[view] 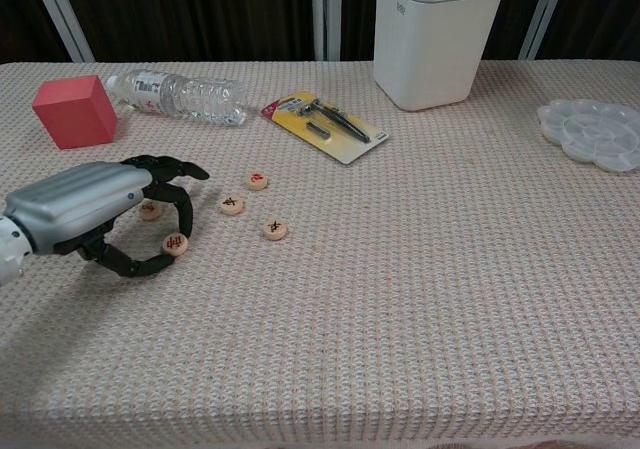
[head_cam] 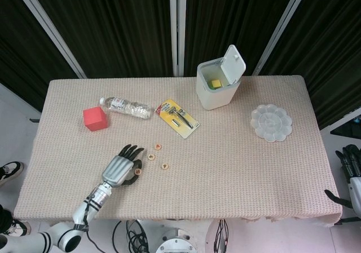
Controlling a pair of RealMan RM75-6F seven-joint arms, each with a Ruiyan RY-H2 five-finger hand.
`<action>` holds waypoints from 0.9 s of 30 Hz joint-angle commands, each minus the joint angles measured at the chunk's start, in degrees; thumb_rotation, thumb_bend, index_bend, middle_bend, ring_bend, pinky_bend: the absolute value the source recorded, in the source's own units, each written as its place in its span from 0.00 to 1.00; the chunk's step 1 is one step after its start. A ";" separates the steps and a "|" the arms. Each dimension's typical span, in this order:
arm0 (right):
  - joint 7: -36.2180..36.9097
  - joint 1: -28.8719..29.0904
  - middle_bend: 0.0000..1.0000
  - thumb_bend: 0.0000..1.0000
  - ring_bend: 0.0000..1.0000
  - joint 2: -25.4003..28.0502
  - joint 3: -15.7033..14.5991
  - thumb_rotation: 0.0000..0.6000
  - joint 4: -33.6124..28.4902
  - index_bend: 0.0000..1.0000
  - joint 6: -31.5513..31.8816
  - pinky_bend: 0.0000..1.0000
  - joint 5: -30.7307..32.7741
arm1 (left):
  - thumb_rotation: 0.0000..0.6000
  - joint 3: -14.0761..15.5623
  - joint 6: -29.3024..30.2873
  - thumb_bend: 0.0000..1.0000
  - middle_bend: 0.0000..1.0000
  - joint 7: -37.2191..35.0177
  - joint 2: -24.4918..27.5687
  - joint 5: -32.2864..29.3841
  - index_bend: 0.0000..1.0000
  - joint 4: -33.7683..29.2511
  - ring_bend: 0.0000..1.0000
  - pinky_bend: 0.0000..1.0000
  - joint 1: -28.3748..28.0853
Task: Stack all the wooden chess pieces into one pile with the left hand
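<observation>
Several round wooden chess pieces lie on the cloth left of centre. In the chest view one piece (view: 176, 243) sits between the thumb and a finger of my left hand (view: 88, 209), which pinch it on the table. A second piece (view: 151, 208) lies under the curled fingers, and others (view: 232, 204) (view: 258, 180) (view: 275, 229) lie loose to the right. From the head view my left hand (head_cam: 119, 168) covers the leftmost pieces, with one piece (head_cam: 137, 172) at its fingertips. My right hand (head_cam: 351, 171) hangs off the table's right edge, holding nothing.
A red cube (view: 74, 111) and a lying water bottle (view: 178, 95) sit behind my left hand. A yellow packaged tool (view: 324, 125) lies at centre back, beside a white bin (view: 436, 37) with its lid up. A clear paint palette (view: 594, 134) rests at the right.
</observation>
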 commanded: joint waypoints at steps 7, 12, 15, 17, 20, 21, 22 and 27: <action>0.33 -0.23 0.00 0.05 0.00 -0.06 -0.11 1.00 0.29 0.00 0.14 0.00 0.00 | 1.00 -2.50 1.68 0.33 0.08 1.99 2.44 -2.22 0.51 -2.20 0.00 0.00 -0.11; 0.38 -0.26 0.00 0.05 0.00 -0.14 -0.11 1.00 0.38 0.00 0.17 0.00 -0.05 | 1.00 -3.86 0.51 0.33 0.08 1.86 3.27 -5.47 0.51 -1.76 0.00 0.00 -0.18; 0.21 -0.17 0.00 0.05 0.00 -0.18 -0.10 1.00 0.35 0.00 -0.02 0.00 0.00 | 1.00 -3.83 -0.01 0.33 0.08 1.73 3.20 -6.09 0.51 -1.09 0.00 0.00 -0.33; 0.05 -0.06 0.00 0.05 0.00 -0.20 -0.07 1.00 0.31 0.00 -0.35 0.00 0.18 | 1.00 -3.90 -0.44 0.33 0.08 1.65 3.06 -6.31 0.51 -0.66 0.00 0.00 -0.65; -0.13 -0.02 0.00 0.05 0.00 -0.23 -0.03 1.00 0.21 0.00 -0.44 0.00 0.28 | 1.00 -3.73 -1.02 0.33 0.08 2.02 2.97 -6.43 0.51 -0.11 0.00 0.00 -1.07; -0.09 -0.03 0.00 0.05 0.00 -0.24 0.00 1.00 0.21 0.00 -0.39 0.00 0.27 | 1.00 -3.66 -1.27 0.33 0.08 1.84 2.98 -6.60 0.51 -0.13 0.00 0.00 -1.11; 0.10 -0.03 0.00 0.05 0.00 -0.32 0.09 1.00 0.34 0.00 -0.16 0.00 0.18 | 1.00 -3.60 -1.48 0.33 0.08 1.47 2.99 -6.82 0.51 -0.15 0.00 0.00 -1.11; 0.64 -0.12 0.00 0.05 0.00 -0.59 0.25 1.00 1.06 0.00 0.17 0.00 0.24 | 1.00 -3.39 -1.08 0.33 0.08 0.68 2.58 -6.71 0.50 0.84 0.00 0.00 -1.05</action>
